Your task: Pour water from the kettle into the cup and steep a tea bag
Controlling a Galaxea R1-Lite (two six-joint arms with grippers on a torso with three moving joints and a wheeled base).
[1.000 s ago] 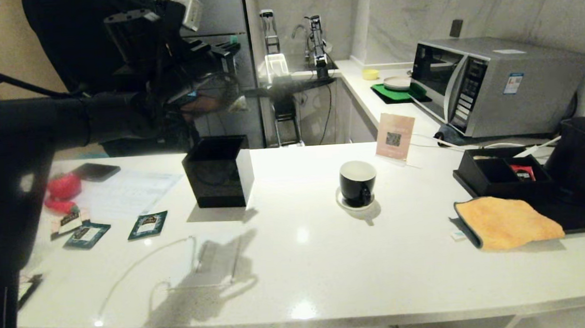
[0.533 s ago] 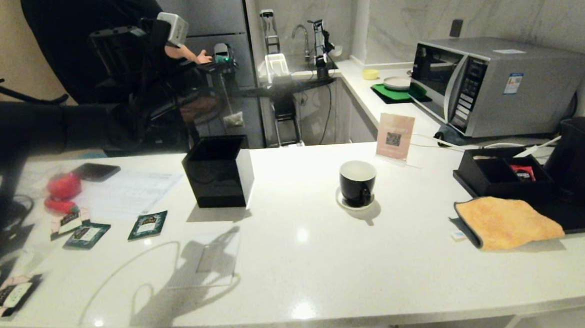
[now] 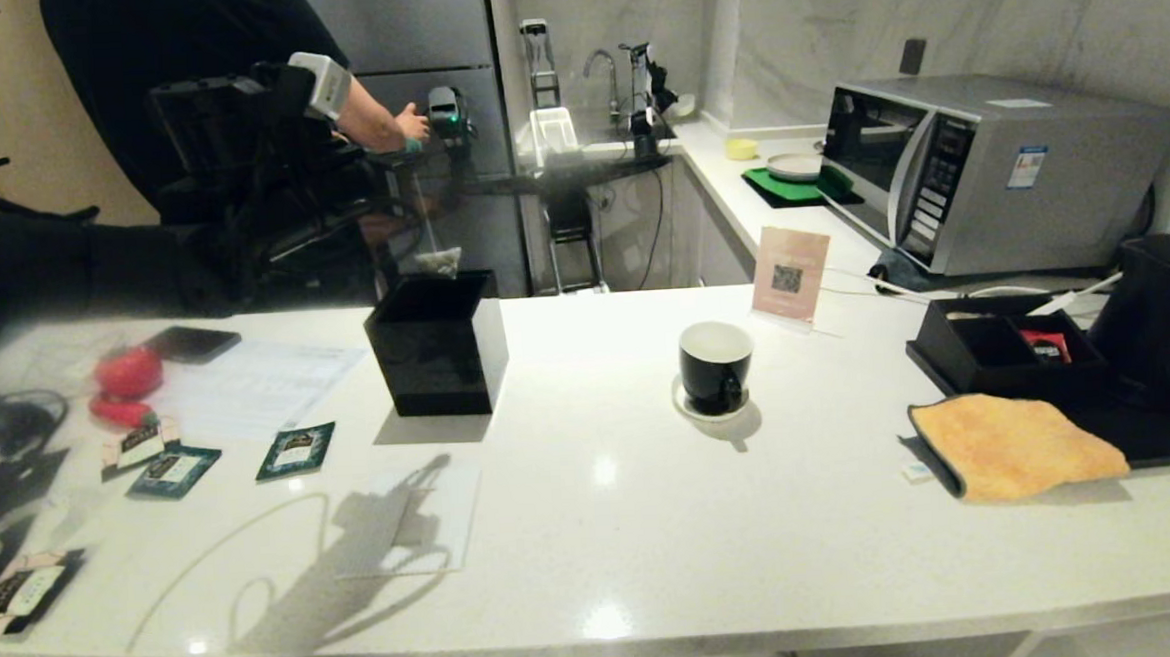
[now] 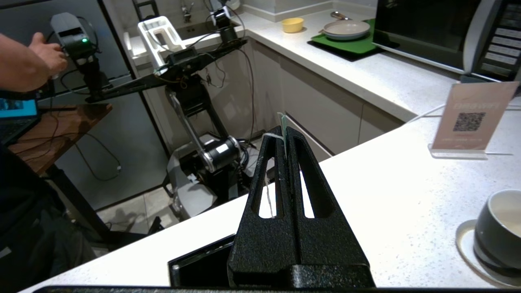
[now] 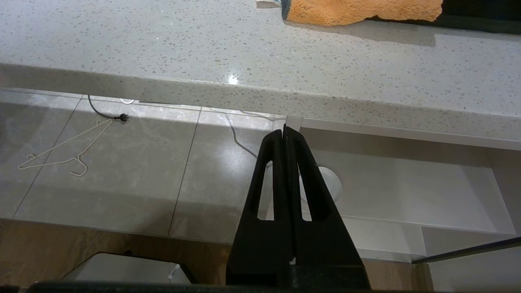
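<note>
Carrying the tea bag (image 3: pixel 438 263) by its string is the step in hand: my left hand (image 4: pixel 283 134) has its fingers pressed together on the paper tag, and the bag hangs just above the open black box (image 3: pixel 436 344) at the back left of the bench (image 3: pixel 595 528). The cup (image 3: pixel 715 365) stands on its saucer near mid-bench, well apart to the right; the kettle (image 3: pixel 1168 323) sits at the far right edge. I judge the next move to be a lowering into the black box.

Only the left wrist view shows the pinch on the tag; only the head view shows the hanging bag. My right hand (image 5: pixel 285 132), fingers together and empty, is parked just past the bench edge.
</note>
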